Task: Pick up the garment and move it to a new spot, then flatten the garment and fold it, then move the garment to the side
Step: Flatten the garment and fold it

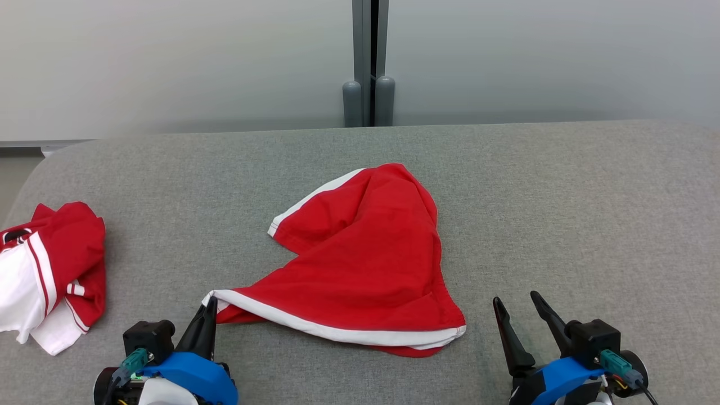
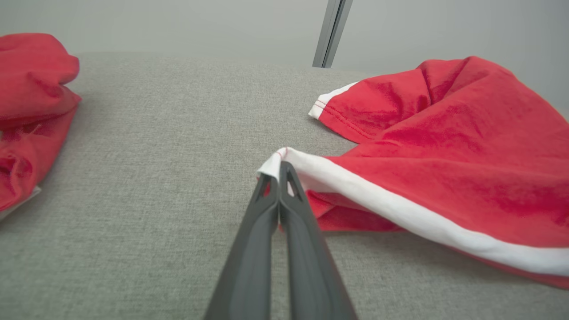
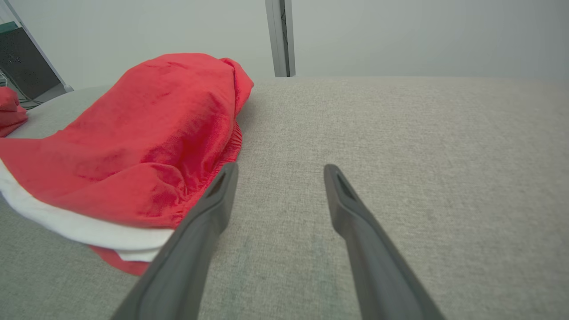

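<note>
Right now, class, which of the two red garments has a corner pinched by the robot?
The red shorts in the middle: jaws of the left gripper pinch their white-trimmed corner. The red-and-white garment at the left lies untouched.

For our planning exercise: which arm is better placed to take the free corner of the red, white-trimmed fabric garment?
Right. The right gripper stands open beside the near right corner of the red, white-trimmed fabric garment; the left gripper is shut on its left corner.

Soft, matt red cloth garment point(image 1: 371, 253), smooth white trim. Grey worktop point(image 1: 562, 214): coarse woven fabric, matt. Dark fingers point(image 3: 355, 231) of right end effector point(image 3: 281, 168): smooth matt plastic. 9 o'clock: crumpled red-white cloth heap point(image 1: 50, 270).
</note>
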Controlling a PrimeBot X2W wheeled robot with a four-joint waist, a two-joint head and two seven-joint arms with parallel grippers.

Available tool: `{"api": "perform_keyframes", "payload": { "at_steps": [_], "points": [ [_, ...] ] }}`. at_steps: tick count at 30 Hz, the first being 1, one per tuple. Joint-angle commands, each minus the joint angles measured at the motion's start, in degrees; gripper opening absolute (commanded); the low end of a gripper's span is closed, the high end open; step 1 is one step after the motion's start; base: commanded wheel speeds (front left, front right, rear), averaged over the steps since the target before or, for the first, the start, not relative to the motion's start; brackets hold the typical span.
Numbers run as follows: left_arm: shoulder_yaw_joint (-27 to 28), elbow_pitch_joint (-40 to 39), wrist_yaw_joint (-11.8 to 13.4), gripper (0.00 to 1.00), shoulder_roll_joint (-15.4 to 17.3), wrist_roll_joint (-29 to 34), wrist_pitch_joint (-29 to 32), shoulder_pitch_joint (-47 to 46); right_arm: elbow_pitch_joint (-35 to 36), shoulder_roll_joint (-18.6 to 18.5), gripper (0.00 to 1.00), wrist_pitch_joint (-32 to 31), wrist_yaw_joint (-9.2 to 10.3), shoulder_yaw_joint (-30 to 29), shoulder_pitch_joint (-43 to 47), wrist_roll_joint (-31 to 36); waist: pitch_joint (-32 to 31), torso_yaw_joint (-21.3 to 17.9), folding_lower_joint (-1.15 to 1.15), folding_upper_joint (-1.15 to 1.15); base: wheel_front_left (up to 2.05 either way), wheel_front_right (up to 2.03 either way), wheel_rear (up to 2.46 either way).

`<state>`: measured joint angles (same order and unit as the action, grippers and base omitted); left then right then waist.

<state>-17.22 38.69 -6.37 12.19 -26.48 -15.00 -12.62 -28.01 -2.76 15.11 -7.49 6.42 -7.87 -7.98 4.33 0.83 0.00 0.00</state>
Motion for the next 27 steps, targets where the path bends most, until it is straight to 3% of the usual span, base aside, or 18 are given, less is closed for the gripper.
{"api": "perform_keyframes", "payload": {
  "at_steps": [1,2,3,4,13,27],
  "points": [
    [0.5,0.2,-0.3,0.11,-0.1,0.6,-0.3,0.4,0.0,-0.2,1.00,0.1,0.00,0.1,-0.4,-0.1,0.1,0.1,0.00,0.00,0.00,0.00,0.00],
    [1.0,0.3,-0.3,0.28,-0.4,1.1,-0.3,0.3,0.0,-0.2,1.00,0.1,0.00,0.2,-0.5,-0.2,0.1,0.2,0.00,0.00,0.00,0.00,0.00],
    [1.6,0.1,-0.4,0.88,-0.6,1.6,-0.3,0.3,0.2,-0.2,1.00,0.1,0.00,0.2,-0.7,-0.2,0.1,0.2,0.00,0.00,0.00,0.00,0.00],
    [2.3,-0.1,-0.4,1.00,-0.7,2.2,-0.3,0.6,0.4,-0.2,1.00,0.1,0.00,0.1,-0.8,-0.2,0.0,0.2,0.00,0.00,0.00,0.00,0.00],
    [10.3,-5.0,1.7,1.00,-2.4,8.8,-0.3,3.1,3.1,-0.2,1.00,0.1,0.00,-0.1,-0.5,-0.3,-0.9,-0.8,0.00,0.00,0.00,0.00,0.00],
    [18.3,-11.3,1.9,1.00,-5.8,16.8,-0.3,9.0,6.2,-0.2,1.00,0.1,0.00,-1.5,2.6,1.8,-3.2,-2.0,0.00,0.00,0.00,0.00,0.00]
  ]
}}
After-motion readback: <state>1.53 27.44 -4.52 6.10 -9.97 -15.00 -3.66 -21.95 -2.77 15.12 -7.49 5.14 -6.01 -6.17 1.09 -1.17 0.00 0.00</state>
